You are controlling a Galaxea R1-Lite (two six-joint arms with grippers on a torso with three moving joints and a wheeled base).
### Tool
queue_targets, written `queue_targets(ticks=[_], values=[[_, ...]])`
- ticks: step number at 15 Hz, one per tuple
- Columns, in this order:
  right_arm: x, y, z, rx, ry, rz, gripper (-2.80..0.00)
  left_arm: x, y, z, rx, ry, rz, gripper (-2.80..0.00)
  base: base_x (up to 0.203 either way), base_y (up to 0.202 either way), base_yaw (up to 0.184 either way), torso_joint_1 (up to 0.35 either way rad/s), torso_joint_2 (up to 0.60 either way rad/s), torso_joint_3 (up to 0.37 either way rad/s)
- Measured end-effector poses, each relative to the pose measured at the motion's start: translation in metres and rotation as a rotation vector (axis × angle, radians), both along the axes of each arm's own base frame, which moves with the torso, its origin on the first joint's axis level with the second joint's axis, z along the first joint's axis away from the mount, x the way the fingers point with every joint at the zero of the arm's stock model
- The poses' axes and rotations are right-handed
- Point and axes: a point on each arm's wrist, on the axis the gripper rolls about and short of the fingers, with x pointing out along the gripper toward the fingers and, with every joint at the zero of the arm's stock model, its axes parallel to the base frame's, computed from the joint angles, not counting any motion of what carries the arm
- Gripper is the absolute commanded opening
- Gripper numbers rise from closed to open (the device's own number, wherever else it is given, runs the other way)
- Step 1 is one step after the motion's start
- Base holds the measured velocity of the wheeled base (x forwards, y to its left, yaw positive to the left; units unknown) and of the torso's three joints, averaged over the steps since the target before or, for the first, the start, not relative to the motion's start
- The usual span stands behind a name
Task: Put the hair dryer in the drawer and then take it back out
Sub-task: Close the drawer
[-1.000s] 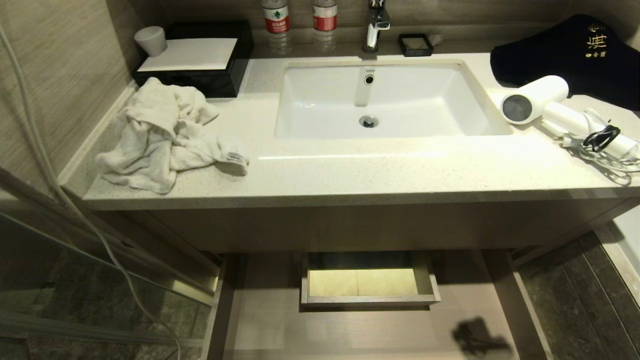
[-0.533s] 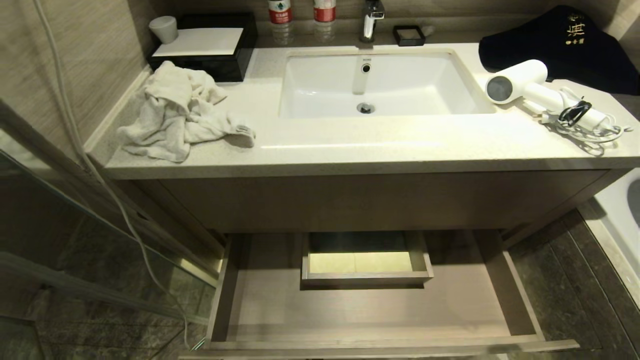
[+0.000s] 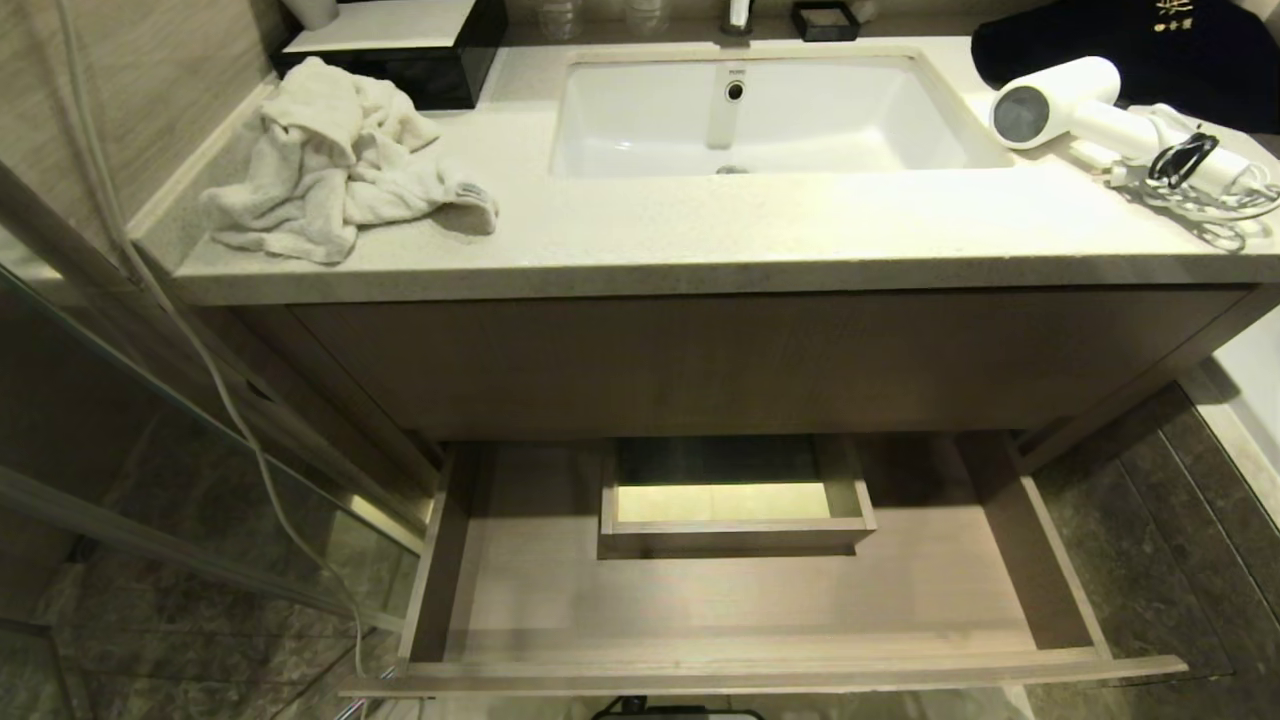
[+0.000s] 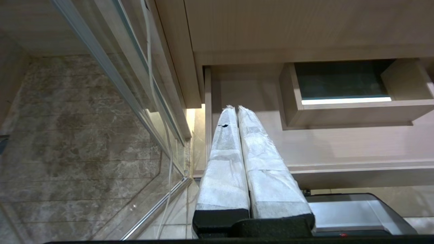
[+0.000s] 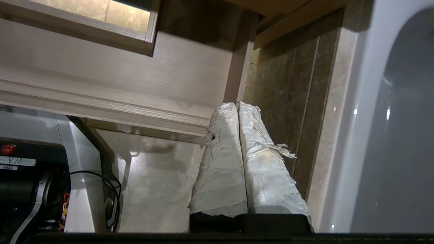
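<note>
Hair dryer (image 3: 1085, 112) lies on the pale surface (image 3: 700, 235) at its far right end, right of the sink (image 3: 760, 115) and just in front of a dark cloth (image 3: 1130, 50). Its barrel's grey round end faces toward the sink; the straight handle runs away to the right and slightly toward the front edge, so the long axis goes roughly left-right. Bundled cord w/ black tie (image 3: 1185, 160) rests at the handle's outer end.

Drawer (image 3: 760, 665) is pulled wide open below the surface, nothing lying in it, w/ a boxed cutout (image 3: 735, 500) at its centre.

Neither hand shows in the head view. Left hand (image 4: 236, 109) hangs low by the drawer's left wall, fingers pressed together, holding nothing. Right hand (image 5: 237, 105) is also closed and empty, low by the drawer's right front corner, beside the dark floor tiles (image 5: 288, 95).

The dryer is therefore up and away from both hands, on the right side. Right arm is prob. the nearer one; it would need to rise above the surface, open, and approx. cross the handle's axis to grip it.
</note>
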Motion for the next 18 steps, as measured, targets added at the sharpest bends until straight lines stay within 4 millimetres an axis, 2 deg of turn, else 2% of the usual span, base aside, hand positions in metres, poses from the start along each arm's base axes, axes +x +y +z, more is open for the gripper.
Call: queue_targets(ticks=[6, 18], values=[[-0.006, 0.003, -0.021, 0.019, 0.054, 0.007, -2.8, 0.0, 0.0, 0.0, 0.0, 0.0, 0.0, -2.8, 0.0, 0.0, 0.0, -0.281, 0.53, 0.241], [-0.003, 0.0, -0.032, 0.032, 0.117, -0.061, -2.8, 0.0, 0.0, 0.0, 0.0, 0.001, 0.0, -2.8, 0.0, 0.0, 0.0, -0.275, 0.45, 0.179]])
